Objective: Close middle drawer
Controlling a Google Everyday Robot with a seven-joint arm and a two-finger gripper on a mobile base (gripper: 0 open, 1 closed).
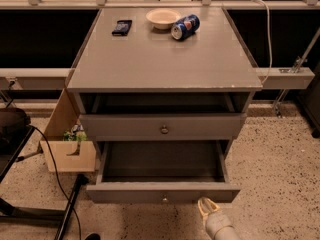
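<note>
The middle drawer [162, 191] is pulled far out of the grey cabinet [165, 59]. Its empty inside shows, and its low flat front with a small round knob [165, 199] faces me. Above it is the taller-fronted grey drawer [162, 126] with a like knob, standing slightly out. The lowest drawer is hidden under the open one. My gripper [207, 206] is at the bottom edge of the view, just below and right of the middle drawer's front, close to its lower right part.
On the cabinet top lie a dark phone-like object [122, 27], a cream bowl [162, 18] and a blue soda can [185, 26] on its side. A wooden box [67, 154] and black cables [55, 179] are on the floor at left. A white cable [269, 29] hangs at right.
</note>
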